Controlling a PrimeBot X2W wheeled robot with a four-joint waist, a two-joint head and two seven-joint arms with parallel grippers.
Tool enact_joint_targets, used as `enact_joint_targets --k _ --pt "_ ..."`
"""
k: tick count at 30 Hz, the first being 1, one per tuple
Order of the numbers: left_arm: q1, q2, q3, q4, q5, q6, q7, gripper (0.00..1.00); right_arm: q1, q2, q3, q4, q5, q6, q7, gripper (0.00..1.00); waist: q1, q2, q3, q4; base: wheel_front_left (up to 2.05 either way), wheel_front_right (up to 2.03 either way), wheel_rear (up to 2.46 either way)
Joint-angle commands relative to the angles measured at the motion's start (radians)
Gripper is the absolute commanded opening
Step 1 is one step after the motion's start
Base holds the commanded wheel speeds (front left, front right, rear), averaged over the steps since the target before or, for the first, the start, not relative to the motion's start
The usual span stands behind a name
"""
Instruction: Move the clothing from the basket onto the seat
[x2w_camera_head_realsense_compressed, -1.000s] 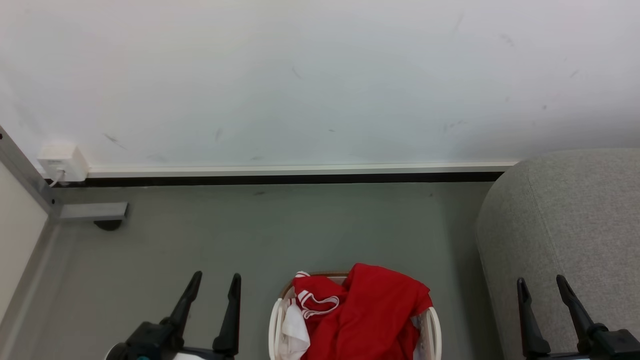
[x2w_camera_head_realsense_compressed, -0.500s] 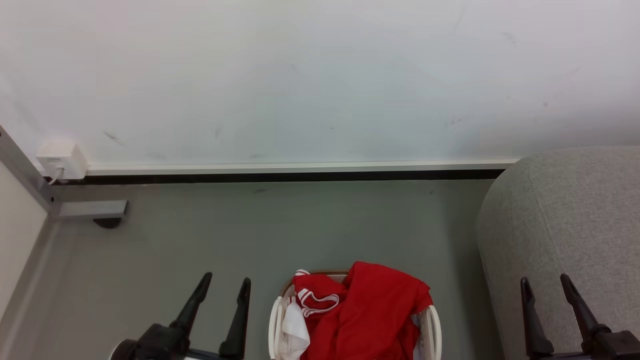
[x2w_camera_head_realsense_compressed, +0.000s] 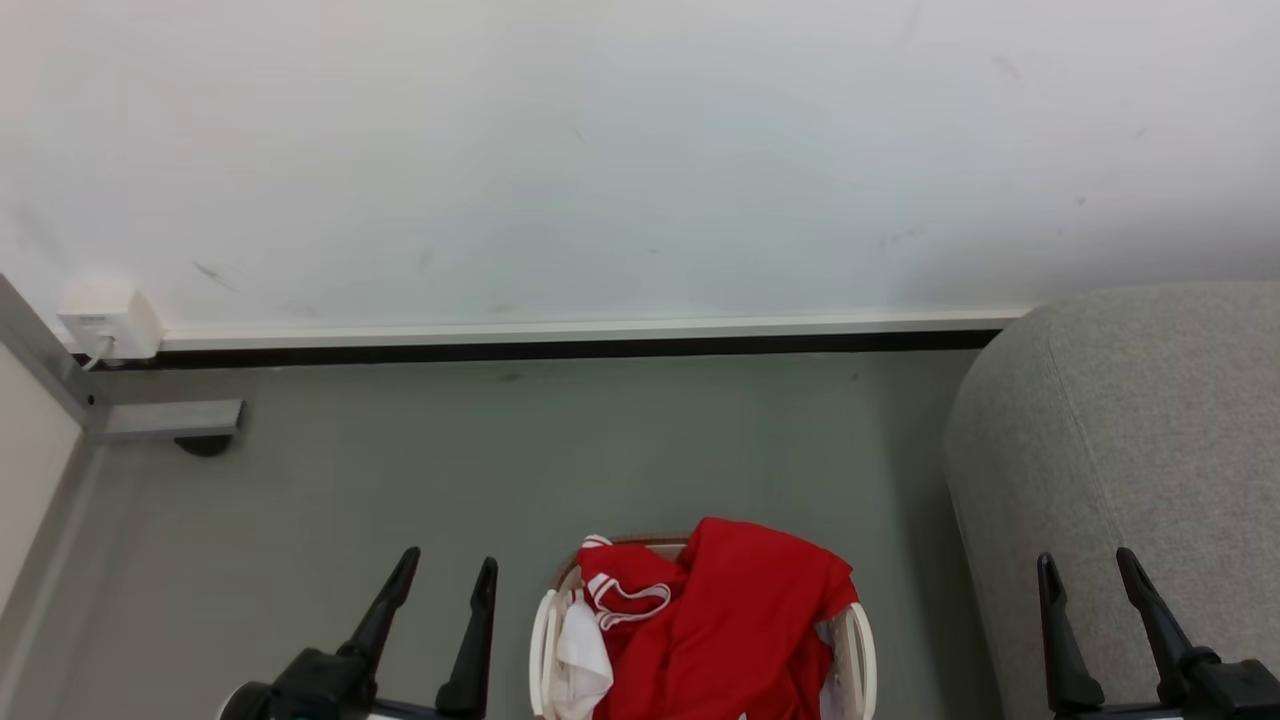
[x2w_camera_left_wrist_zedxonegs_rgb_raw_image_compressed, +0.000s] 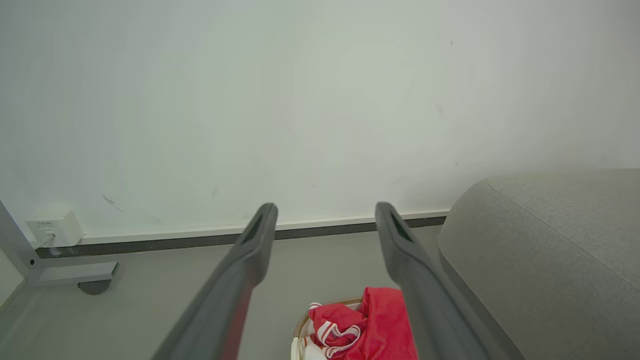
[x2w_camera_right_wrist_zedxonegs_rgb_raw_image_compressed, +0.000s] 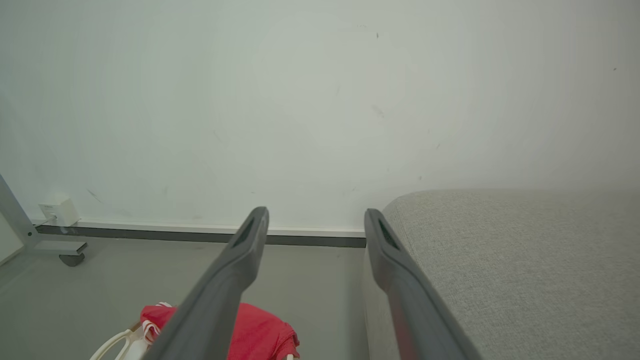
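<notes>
Red clothing (x2w_camera_head_realsense_compressed: 735, 625) with white trim is heaped in the white basket (x2w_camera_head_realsense_compressed: 541, 640) on the floor at the bottom middle of the head view; it also appears in the left wrist view as clothing (x2w_camera_left_wrist_zedxonegs_rgb_raw_image_compressed: 380, 322) and low in the right wrist view as clothing (x2w_camera_right_wrist_zedxonegs_rgb_raw_image_compressed: 260, 335). The grey seat (x2w_camera_head_realsense_compressed: 1150, 450) stands to the right of the basket. My left gripper (x2w_camera_head_realsense_compressed: 449, 566) hangs open left of the basket, nothing between its fingers. My right gripper (x2w_camera_head_realsense_compressed: 1086, 562) is open over the seat's near edge, empty.
A white wall with a dark baseboard (x2w_camera_head_realsense_compressed: 560, 350) runs across behind. A white wall socket box (x2w_camera_head_realsense_compressed: 100, 320) and a metal frame leg with a caster (x2w_camera_head_realsense_compressed: 170, 425) sit at the far left. Grey floor (x2w_camera_head_realsense_compressed: 560, 460) lies between wall and basket.
The left gripper has shifted a little right, toward the basket. The whole head view has slid slightly, so the camera moved. The right gripper and the clothing stay put.
</notes>
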Motion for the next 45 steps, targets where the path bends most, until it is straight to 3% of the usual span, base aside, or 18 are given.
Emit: enact_joint_targets --k 1,11,19,24,31,37,45 --pt "0.0 0.006 0.0 0.0 -0.005 -0.003 -0.001 1.0 -0.007 -0.006 0.004 -0.004 0.008 -0.002 0.0 1.0 0.0001 0.0 0.011 -0.009 0.0 0.0 0.0" --pt "-0.104 0.006 -0.025 0.006 -0.009 -0.016 -0.001 1.0 -0.079 -0.006 0.019 -0.061 0.03 -0.002 0.0 1.0 0.0001 0.0 0.131 -0.077 0.0 0.0 0.0" --pt "-0.274 0.006 -0.104 0.067 0.011 -0.02 -0.001 1.0 -0.185 -0.005 0.049 -0.143 0.058 -0.002 0.0 1.0 0.0001 0.0 0.313 -0.149 0.0 0.0 0.0" --pt "-0.417 0.007 -0.169 0.184 0.03 -0.02 -0.001 1.0 -0.27 -0.004 0.073 -0.191 0.065 -0.002 0.0 1.0 0.0001 0.0 0.45 -0.187 0.0 0.0 0.0" --pt "-0.628 0.007 -0.237 0.462 0.062 -0.017 -0.001 1.0 -0.373 -0.004 0.092 -0.248 0.073 -0.002 0.0 1.0 0.0001 0.0 0.621 -0.225 0.0 0.0 0.0" --pt "-0.773 0.007 -0.284 0.664 0.039 0.029 0.042 1.0 -0.432 -0.004 0.112 -0.277 0.078 -0.002 0.0 1.0 0.0001 0.0 0.724 -0.247 0.0 0.0 0.0" --pt "-0.909 0.007 -0.331 0.836 0.005 0.092 0.117 1.0 -0.468 -0.004 0.126 -0.297 0.076 -0.002 0.0 1.0 0.0001 0.0 0.801 -0.254 0.0 0.0 0.0"
